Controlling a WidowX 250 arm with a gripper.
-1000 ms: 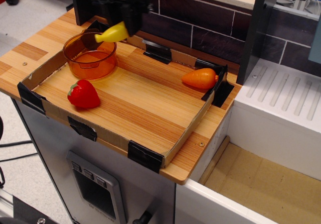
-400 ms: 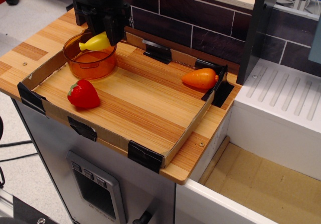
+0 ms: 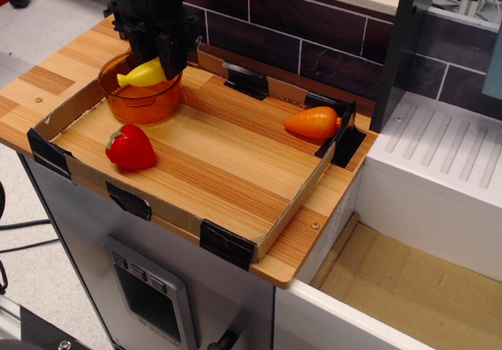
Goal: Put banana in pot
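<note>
The yellow toy banana (image 3: 141, 75) is held by its thick end in my black gripper (image 3: 161, 63), tip pointing left, right over the mouth of the amber-orange pot (image 3: 140, 95). The pot stands at the back left corner of the wooden tray (image 3: 220, 162). The gripper is shut on the banana and hangs above the pot's right rim. The banana's tip reaches about rim height inside the pot's outline.
A red toy bell pepper (image 3: 130, 147) lies in front of the pot. An orange toy carrot (image 3: 312, 122) lies at the tray's right edge. A cardboard rim with black corner clips (image 3: 227, 244) borders the tray. A white bin (image 3: 439, 177) is to the right.
The gripper moved left and down with the banana, from above the pot's back right rim to over the pot's opening.
</note>
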